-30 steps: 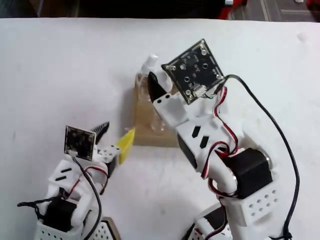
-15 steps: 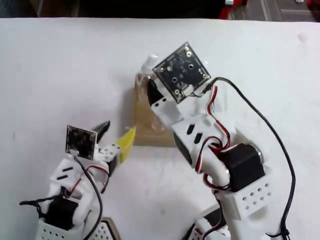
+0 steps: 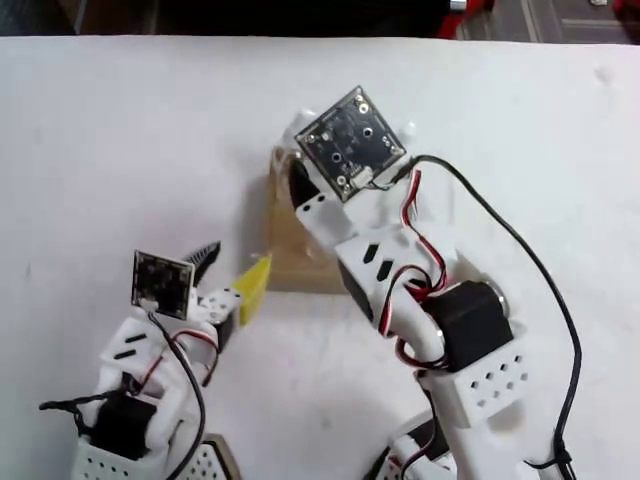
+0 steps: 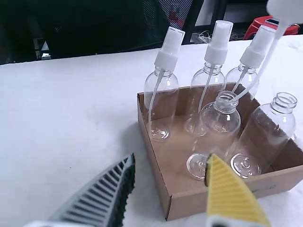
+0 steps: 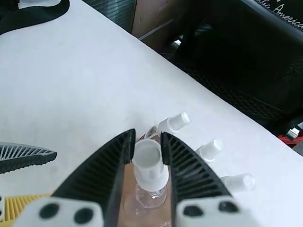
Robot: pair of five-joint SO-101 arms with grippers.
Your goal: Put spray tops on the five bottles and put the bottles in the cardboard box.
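Note:
The cardboard box [image 4: 182, 203] holds five clear bottles. Three at the back wear white spray tops [image 4: 169, 45]. Both front bottles have bare necks. My right gripper [image 5: 147, 137] is shut on a white spray top [image 5: 149, 163] above the box, and its thin tube [image 4: 258, 66] reaches into the neck of the front left bottle [image 4: 215, 123]. The other bare bottle [image 4: 272, 130] stands beside it. My left gripper [image 4: 170, 161] is open and holds nothing, just outside the box's near left corner. From above, the right arm's camera board [image 3: 350, 140] covers the back part of the box [image 3: 290, 250].
White table [image 3: 130, 130] all around the box, with free room to the left and far side. A dark chair and clutter lie beyond the table's far edge. The left gripper's grey finger [image 5: 23, 153] lies well away from the right gripper, to its front left.
The right arm has shifted left over the box with the spray top in its gripper. The left arm has stayed put.

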